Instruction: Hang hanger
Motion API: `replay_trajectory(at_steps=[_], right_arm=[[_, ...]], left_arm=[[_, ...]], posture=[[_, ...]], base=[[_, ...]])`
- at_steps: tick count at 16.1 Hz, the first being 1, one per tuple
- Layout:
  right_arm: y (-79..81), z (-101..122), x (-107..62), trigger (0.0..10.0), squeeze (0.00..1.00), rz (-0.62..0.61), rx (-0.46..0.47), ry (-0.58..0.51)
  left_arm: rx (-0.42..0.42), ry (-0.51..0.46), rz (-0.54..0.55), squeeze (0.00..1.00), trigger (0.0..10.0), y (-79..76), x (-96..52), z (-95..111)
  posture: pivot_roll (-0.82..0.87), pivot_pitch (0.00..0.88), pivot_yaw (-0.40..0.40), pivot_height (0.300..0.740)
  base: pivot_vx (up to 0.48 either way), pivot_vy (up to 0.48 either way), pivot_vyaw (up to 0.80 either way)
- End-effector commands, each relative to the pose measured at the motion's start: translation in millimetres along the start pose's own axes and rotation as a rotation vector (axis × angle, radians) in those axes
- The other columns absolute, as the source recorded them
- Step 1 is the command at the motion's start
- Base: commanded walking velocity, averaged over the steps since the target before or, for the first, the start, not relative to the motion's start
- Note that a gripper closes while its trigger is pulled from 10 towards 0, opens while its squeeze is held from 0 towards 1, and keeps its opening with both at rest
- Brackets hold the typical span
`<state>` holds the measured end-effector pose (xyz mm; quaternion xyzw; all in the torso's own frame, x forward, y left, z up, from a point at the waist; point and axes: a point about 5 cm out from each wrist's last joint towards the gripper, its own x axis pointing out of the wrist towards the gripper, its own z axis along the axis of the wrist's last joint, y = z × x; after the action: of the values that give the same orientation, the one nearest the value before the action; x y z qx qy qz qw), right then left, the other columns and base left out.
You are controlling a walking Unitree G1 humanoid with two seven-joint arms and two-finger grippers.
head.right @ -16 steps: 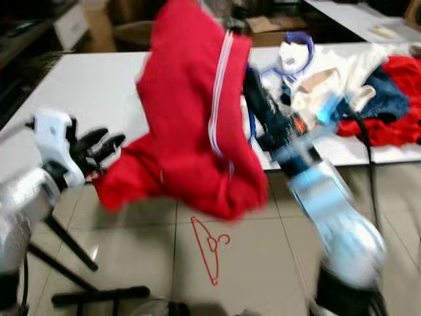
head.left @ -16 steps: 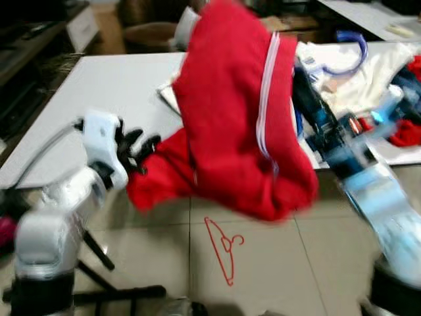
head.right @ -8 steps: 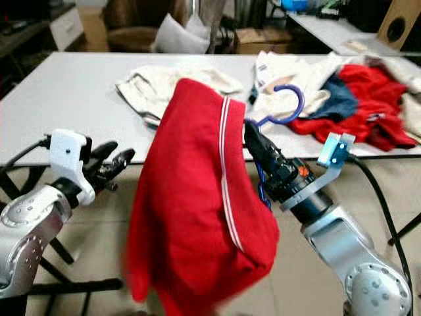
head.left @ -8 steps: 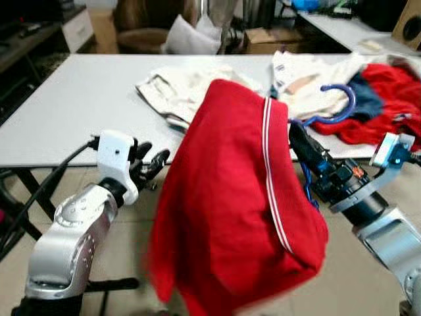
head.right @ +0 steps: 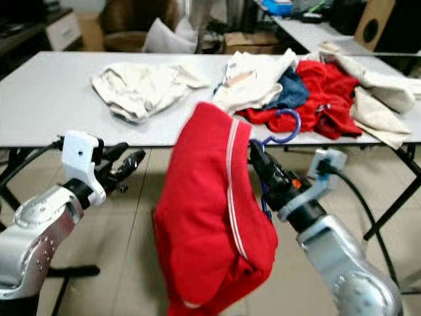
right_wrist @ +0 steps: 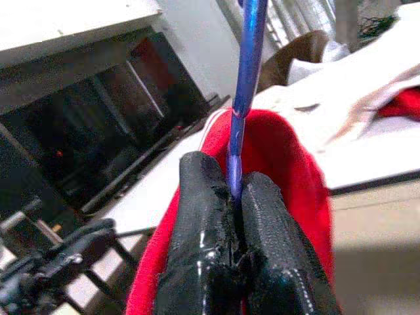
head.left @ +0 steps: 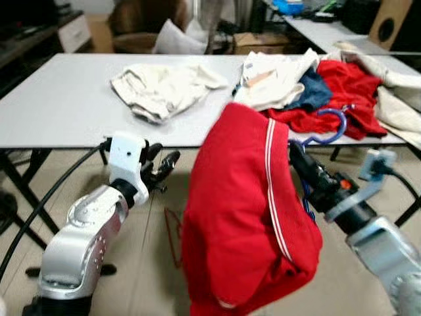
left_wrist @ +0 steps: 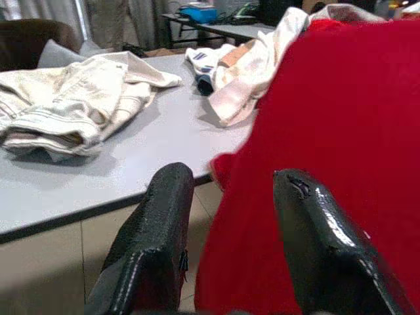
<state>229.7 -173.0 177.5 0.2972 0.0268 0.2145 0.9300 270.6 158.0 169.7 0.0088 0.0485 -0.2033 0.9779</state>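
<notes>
A red garment [head.left: 243,210] with a white stripe hangs on a blue hanger, whose hook [head.left: 332,125] sticks up behind it. My right gripper [head.left: 300,160] is shut on the hanger's blue stem [right_wrist: 246,72], holding it in the air in front of the table edge. The black fingers [right_wrist: 203,216] pinch the stem just above the red cloth [right_wrist: 289,170]. My left gripper [head.left: 164,168] is open, just left of the garment and apart from it. In the left wrist view its fingers [left_wrist: 167,197] point at the red cloth [left_wrist: 341,131], with nothing between them.
A white table [head.left: 59,105] stands ahead, with cream trousers [head.left: 158,85] and a heap of white, blue and red clothes [head.left: 316,85] on it. A thin red hanger [head.left: 172,234] lies on the tiled floor by my left arm. More tables and boxes stand behind.
The view has swung and pulled back from the table. My right gripper has lowered the hanger, so the red garment now hangs lower. The left gripper stays open beside it.
</notes>
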Motion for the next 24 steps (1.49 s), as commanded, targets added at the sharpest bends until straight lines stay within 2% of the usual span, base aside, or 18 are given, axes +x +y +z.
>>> replay_trajectory(at_steps=[1, 4, 6, 8, 9, 11, 13, 16, 19, 20, 21, 22, 24], right_arm=[[-7.5, -1, 0.9, 10.0, 0.0, -0.066, -0.051, -0.006], [-10.6, -7, 2.5, 10.0, 0.0, -0.094, -0.173, 0.036], [-11.5, -12, 2.2, 10.0, 0.0, -0.096, -0.221, 0.074], [-20.3, -19, 5.7, 10.0, 0.0, -0.168, -0.388, 0.109], [-21.9, -20, 6.7, 10.0, 0.0, -0.179, -0.405, 0.108], [-20.0, -22, 10.4, 10.0, 0.0, -0.188, -0.412, 0.077], [-18.0, -26, 12.6, 10.0, 0.0, -0.166, -0.438, 0.093], [-17.3, -29, 13.8, 10.0, 0.0, -0.14, -0.383, 0.092], [-19.1, -33, 10.8, 10.0, 0.0, -0.121, -0.467, 0.12], [-20.5, -34, 10.3, 10.0, 0.0, -0.126, -0.455, 0.124], [-19.1, -39, 9.9, 10.0, 0.0, -0.104, -0.387, 0.167], [-18.0, -39, 9.9, 10.0, 0.0, -0.097, -0.385, 0.17], [-15.6, -40, 12.0, 10.0, 0.0, -0.074, -0.435, 0.162]], left_arm=[[0.0, 0.001, 0.009, 0.0, 10.0, -0.4, 3.2, 1], [0.013, 0.017, 0.005, 0.0, 10.0, -2.5, 4.5, -3], [0.02, 0.028, 0.004, 0.0, 10.0, -3.1, 5.2, -6], [0.028, 0.037, 0.002, 0.0, 10.0, -4.9, 7.6, -9], [0.027, 0.037, 0.003, 0.0, 10.0, -5.0, 8.1, -9], [0.028, 0.037, 0.006, 0.0, 10.0, -4.7, 9.1, -9], [0.031, 0.036, 0.007, 0.0, 10.0, -4.6, 9.8, -9], [0.031, 0.031, 0.004, 0.0, 10.0, -5.1, 10.6, -9], [0.007, 0.029, 0.001, 0.0, 10.0, -6.8, 11.5, -11], [0.004, 0.028, 0.007, 0.0, 10.0, -7.1, 11.2, -12], [0.003, 0.027, 0.012, 0.0, 10.0, -7.3, 10.3, -13], [0.003, 0.026, 0.011, 0.0, 10.0, -7.5, 9.9, -14], [0.014, 0.016, 0.002, 0.0, 10.0, -9.7, 9.6, -13]], posture=[[-0.15, 0.0, 0.058, 0.71], [-0.16, 0.0, 0.058, 0.71], [-0.16, 0.0, 0.059, 0.71], [-0.16, 0.0, 0.059, 0.71], [-0.16, 0.0, 0.058, 0.71], [-0.16, 0.0, 0.056, 0.71], [-0.16, 0.0, 0.057, 0.71], [-0.16, 0.0, 0.057, 0.71], [-0.17, 0.0, 0.06, 0.71], [-0.18, 0.0, 0.063, 0.71], [-0.18, 0.0, 0.067, 0.71], [-0.18, 0.0, 0.067, 0.71], [-0.18, 0.0, 0.064, 0.71]], base=[[0.0, 0.0, 0.59], [0.0, 0.0, 0.8], [0.0, 0.0, 0.8], [0.0, 0.0, 0.8], [0.0, 0.0, 0.8], [0.0, 0.0, 0.8], [0.0, 0.0, 0.8], [0.0, 0.0, 0.8], [0.0, 0.0, 0.8], [0.0, 0.0, 0.8], [0.0, 0.0, 0.8], [0.0, 0.0, 0.8], [0.0, 0.0, 0.8]])
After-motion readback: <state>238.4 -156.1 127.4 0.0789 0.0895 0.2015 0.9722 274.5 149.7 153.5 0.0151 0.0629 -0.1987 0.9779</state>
